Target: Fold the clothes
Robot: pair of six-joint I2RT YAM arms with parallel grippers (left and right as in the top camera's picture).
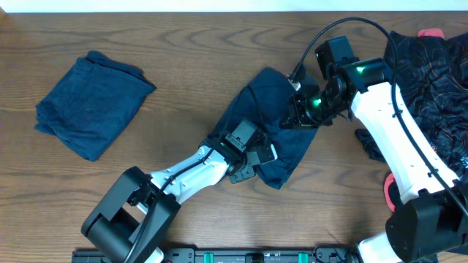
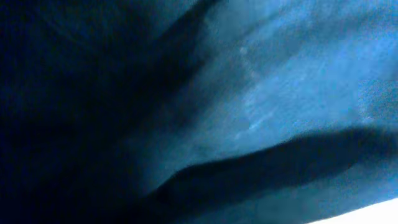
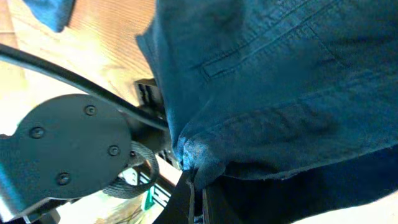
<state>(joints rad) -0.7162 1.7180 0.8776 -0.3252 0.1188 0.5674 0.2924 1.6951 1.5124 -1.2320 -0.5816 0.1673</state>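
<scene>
The dark blue garment [image 1: 272, 95] lies crumpled mid-table. The right gripper [image 3: 198, 190] is clamped on a fold at the garment's far edge. The left gripper [image 1: 252, 157] sits on its near edge, cloth filling that wrist camera, so whether its jaws are parted cannot be told.

Folded cloth [image 1: 93, 102] left, garment [image 1: 272, 88] centre, clothes pile [image 1: 439, 66] right.

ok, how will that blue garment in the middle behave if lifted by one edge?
Likely floppy: the blue garment bunches and folds at the right gripper. Stitched seams suggest denim-like cloth, so it is probably heavyish and not slippery.
</scene>
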